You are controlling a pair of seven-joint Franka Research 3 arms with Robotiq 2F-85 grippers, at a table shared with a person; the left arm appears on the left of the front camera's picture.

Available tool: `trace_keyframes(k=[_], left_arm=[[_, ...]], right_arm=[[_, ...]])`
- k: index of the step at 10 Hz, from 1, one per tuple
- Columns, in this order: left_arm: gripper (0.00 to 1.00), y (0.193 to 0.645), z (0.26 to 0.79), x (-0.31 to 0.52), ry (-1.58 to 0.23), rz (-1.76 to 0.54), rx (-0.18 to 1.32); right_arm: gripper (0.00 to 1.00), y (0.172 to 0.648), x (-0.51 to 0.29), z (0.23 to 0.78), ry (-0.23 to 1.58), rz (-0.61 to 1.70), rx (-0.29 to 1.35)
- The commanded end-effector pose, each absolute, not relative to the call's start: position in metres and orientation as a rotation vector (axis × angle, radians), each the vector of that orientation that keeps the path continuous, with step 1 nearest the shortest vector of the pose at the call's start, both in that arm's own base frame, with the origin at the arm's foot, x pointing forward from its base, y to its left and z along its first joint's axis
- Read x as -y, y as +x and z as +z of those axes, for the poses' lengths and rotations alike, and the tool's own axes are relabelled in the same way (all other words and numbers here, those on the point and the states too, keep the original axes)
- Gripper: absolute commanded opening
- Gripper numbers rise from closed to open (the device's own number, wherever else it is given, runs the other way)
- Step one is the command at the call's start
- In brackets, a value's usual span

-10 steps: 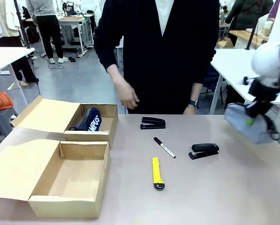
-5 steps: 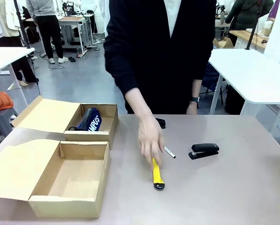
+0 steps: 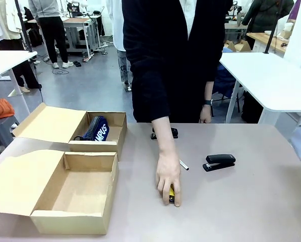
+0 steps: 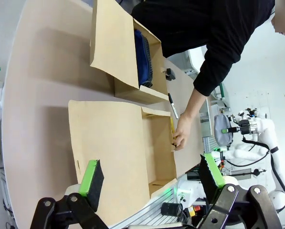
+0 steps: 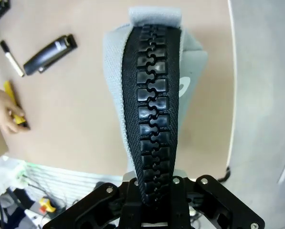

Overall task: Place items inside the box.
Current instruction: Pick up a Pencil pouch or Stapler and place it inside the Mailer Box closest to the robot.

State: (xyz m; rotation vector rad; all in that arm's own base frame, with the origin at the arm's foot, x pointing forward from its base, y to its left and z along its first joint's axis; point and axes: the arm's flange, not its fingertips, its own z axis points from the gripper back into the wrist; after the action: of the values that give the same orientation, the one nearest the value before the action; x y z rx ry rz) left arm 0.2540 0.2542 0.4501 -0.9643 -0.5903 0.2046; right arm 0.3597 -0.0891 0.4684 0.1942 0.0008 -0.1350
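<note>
This looks like a large open workshop or lab hall. In the front view's upper left, a person (image 3: 52, 20) stands by a cluttered workbench (image 3: 82, 22) on a bare grey floor (image 3: 84, 85). A long white table (image 3: 263, 75) fills the right side.

A navy zip pencil pouch printed "CAMPUS" (image 3: 97, 128) stands on edge inside the far open brown cardboard box (image 3: 97, 146). The near open cardboard box (image 3: 69, 222) sits just in front of it. One black stapler (image 3: 220, 162) lies flat toward the table's right. A second black stapler (image 3: 173, 132) lies farther back, partly hidden by a forearm. The pale-barrelled, black-capped marker pen (image 3: 183, 165) lies between them. The yellow utility knife (image 3: 171, 192) lies under the person's hand (image 3: 169, 176). The grey zip pencil pouch (image 5: 154, 95) is held near the table's right edge, clamped in the right gripper (image 5: 154, 191).
</note>
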Motion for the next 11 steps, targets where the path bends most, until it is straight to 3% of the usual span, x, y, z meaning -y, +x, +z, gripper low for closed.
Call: trace_keyframes(k=[1, 3, 6, 11], left_arm=[[1.0, 0.255, 0.451, -0.254, -0.977, 0.189, 0.611], [1.0, 0.255, 0.451, -0.254, -0.977, 0.189, 0.611], [1.0, 0.255, 0.451, -0.254, -0.977, 0.189, 0.611], [1.0, 0.255, 0.451, -0.254, -0.977, 0.189, 0.611]], right_arm=[[0.07, 0.375, 0.031, 0.503, 0.165, -0.213, -0.121], [0.07, 0.375, -0.001, 0.523, 0.048, -0.358, -0.228], [0.07, 0.366, -0.027, 0.524, 0.107, -0.366, -0.316], [0.07, 0.337, -0.268, 0.564, 0.139, -0.088, -0.012]])
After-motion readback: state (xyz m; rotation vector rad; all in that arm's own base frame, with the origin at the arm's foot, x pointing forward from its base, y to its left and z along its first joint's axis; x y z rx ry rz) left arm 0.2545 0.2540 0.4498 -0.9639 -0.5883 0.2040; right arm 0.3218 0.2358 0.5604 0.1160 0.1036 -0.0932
